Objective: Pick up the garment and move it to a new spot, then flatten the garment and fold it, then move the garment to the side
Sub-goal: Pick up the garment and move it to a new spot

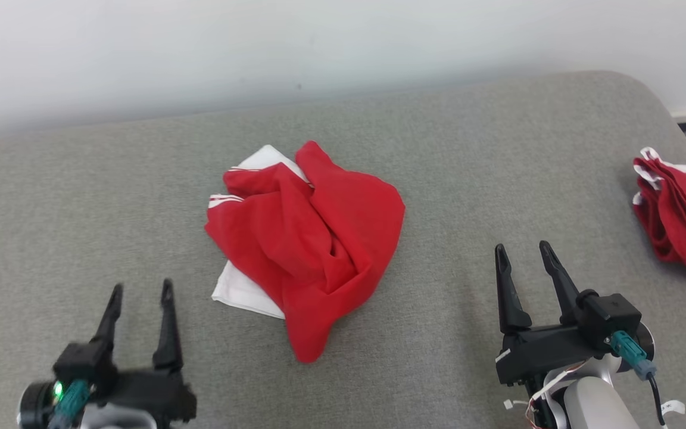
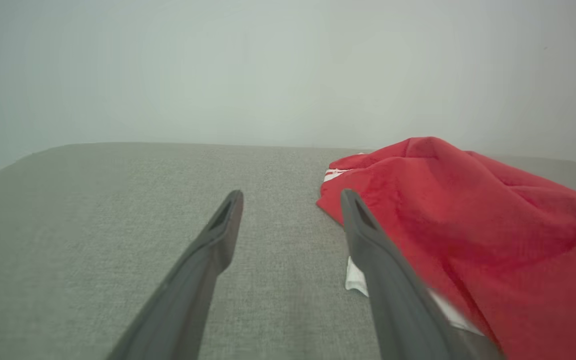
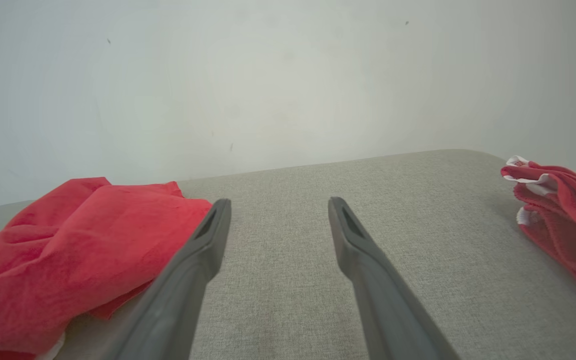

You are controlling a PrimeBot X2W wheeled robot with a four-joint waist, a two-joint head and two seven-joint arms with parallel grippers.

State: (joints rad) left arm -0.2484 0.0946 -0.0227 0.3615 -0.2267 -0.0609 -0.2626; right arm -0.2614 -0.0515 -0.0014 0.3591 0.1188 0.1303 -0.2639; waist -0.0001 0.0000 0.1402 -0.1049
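A crumpled red garment (image 1: 310, 244) with white trim lies in a heap at the middle of the grey padded surface (image 1: 438, 155). In the left wrist view the garment (image 2: 473, 225) sits to the right of my fingers, and in the right wrist view the garment (image 3: 73, 250) lies to the left. My left gripper (image 1: 142, 292) stands open at the lower left, apart from the cloth, nothing between its fingers. At the lower right my right gripper (image 1: 523, 250) is open too, empty, over bare surface.
A second red and white garment (image 1: 682, 226) lies bunched at the right edge of the surface, also in the right wrist view (image 3: 563, 210). A pale wall (image 1: 319, 47) runs behind the surface. The surface's far right corner is rounded, with floor beyond.
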